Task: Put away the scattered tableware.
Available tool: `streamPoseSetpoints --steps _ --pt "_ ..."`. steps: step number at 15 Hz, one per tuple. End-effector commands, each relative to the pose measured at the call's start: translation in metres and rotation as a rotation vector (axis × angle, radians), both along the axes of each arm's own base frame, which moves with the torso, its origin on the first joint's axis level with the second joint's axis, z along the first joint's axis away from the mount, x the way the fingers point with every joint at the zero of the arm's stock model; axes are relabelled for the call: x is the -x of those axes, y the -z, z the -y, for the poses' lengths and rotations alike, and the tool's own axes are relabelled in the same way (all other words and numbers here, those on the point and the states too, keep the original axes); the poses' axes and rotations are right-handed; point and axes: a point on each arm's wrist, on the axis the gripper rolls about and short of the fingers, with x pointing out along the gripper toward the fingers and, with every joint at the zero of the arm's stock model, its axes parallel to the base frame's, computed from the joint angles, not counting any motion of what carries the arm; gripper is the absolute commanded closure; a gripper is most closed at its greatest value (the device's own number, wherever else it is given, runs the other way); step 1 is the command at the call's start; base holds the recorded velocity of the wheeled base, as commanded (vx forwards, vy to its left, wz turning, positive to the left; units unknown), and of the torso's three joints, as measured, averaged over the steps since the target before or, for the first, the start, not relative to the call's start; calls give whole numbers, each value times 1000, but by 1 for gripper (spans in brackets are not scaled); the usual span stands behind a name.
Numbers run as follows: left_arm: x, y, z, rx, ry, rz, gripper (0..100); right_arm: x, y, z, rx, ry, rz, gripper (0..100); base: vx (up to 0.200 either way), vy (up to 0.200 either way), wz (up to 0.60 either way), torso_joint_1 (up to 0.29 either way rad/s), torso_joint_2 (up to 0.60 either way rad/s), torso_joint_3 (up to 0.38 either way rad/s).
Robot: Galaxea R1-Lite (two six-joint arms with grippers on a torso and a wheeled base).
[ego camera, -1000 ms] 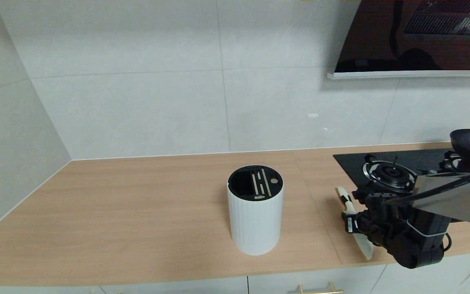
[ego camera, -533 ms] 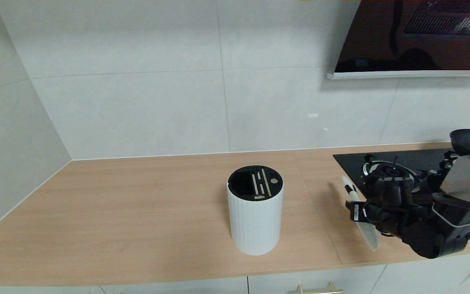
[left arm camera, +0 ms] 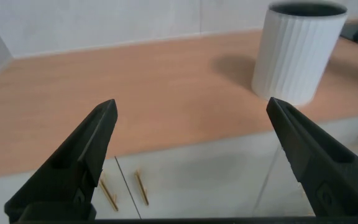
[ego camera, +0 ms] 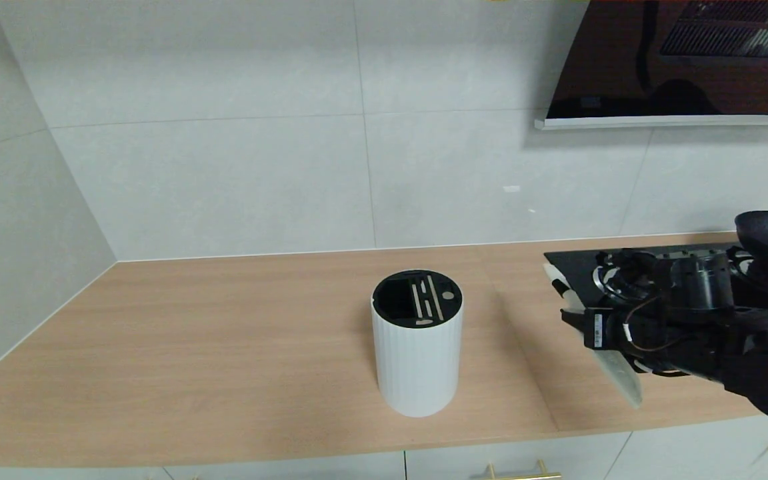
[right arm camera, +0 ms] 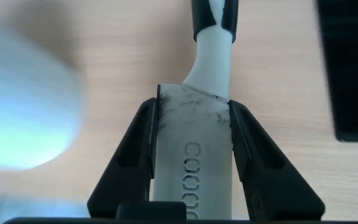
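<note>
Up close, right end effector (right arm camera: 193, 118) clamps the knife (right arm camera: 194, 158); left end effector (left arm camera: 191, 107) gapes before the holder (left arm camera: 300, 53).

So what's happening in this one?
The right gripper is shut on a white knife, clamping the blade close to the handle and holding it over the wooden counter beside the stove. The white slotted holder stands upright mid-counter. The left gripper hangs open and empty off the counter's front edge.
</note>
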Motion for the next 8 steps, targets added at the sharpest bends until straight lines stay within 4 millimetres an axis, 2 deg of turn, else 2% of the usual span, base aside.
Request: streamPoseSetpoints --steps 1,3,5,6,8 --pt "2 -6 1 -2 52 18 0 26 -40 -3 -35 -47 102 100 0 0 0 0 0 0" --pt "7 -14 4 -2 182 4 0 35 -51 -8 -34 -76 86 100 0 0 0 0 0 0" --pt "9 -34 7 17 315 -61 0 33 -58 -13 -34 -89 83 100 0 0 0 0 0 0" --pt "6 -46 8 24 362 -90 0 30 -63 -15 -39 -92 97 100 0 0 0 0 0 0" --pt "-14 -78 10 43 462 -178 0 21 -70 -24 -49 -112 125 100 0 0 0 0 0 0"
